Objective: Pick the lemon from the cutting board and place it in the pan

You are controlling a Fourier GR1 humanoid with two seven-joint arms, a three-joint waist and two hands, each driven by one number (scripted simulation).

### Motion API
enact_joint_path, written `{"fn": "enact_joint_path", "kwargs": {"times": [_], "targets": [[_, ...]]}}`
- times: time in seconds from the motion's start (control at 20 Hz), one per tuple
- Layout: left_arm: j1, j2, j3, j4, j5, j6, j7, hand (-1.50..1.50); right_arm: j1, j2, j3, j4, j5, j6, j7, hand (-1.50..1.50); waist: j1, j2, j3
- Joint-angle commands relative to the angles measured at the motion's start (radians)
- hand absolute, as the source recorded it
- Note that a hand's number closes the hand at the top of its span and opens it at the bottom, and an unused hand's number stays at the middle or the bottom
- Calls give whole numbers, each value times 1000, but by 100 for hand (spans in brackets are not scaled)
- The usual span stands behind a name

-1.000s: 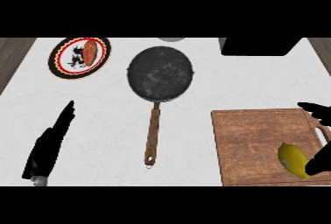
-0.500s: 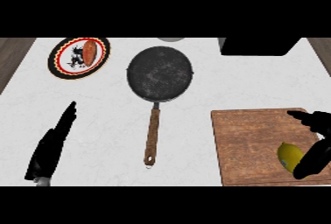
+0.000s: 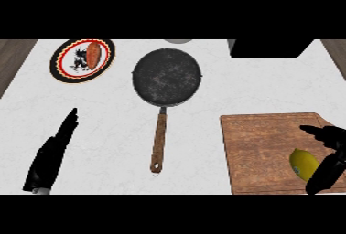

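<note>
Lemon (image 3: 303, 163) lies on the cutting board (image 3: 260, 146), near the board's right edge & close to the robot, at the right of the table (image 3: 108, 119). Its long axis runs diag., upper-left to lower-right in the head view, w/ the lower-right end hidden behind the right hand (image 3: 332, 141). That hand is spread wide: a finger or thumb points left just above the lemon & apart from it. The rest runs down along the lemon's right side, overlapping it; can't tell if they touch. Pan (image 3: 167, 77) sits well apart at mid-table, handle toward the robot. Left hand (image 3: 51, 157) rests at lower left, fingers straight & together.
</note>
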Motion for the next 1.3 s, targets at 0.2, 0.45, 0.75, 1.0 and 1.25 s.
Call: {"fn": "enact_joint_path", "kwargs": {"times": [0.2, 0.45, 0.75, 1.0, 1.25], "targets": [[-26, -6, 37, -39, -10, -49, 71, 0, -60, 109, 14, 53, 69, 41, 132, -150, 3, 0, 0], [-23, -40, 66, 12, -29, -67, 15, 0, 15, 122, -5, 11, 125, 43, 104, -150, -4, -1, 0], [18, -79, 79, 11, -66, -75, -17, 0, -20, 196, -53, 127, 200, 66, 31, -150, -1, 0, 0], [13, -87, 88, -14, -92, -79, 1, 0, -48, 320, -59, 173, 255, -12, 2, 150, 3, 1, 0], [73, -91, 76, -120, -109, -91, 42, 0, 11, 308, -111, 167, 243, 13, -58, 150, 4, 0, 0]]}}
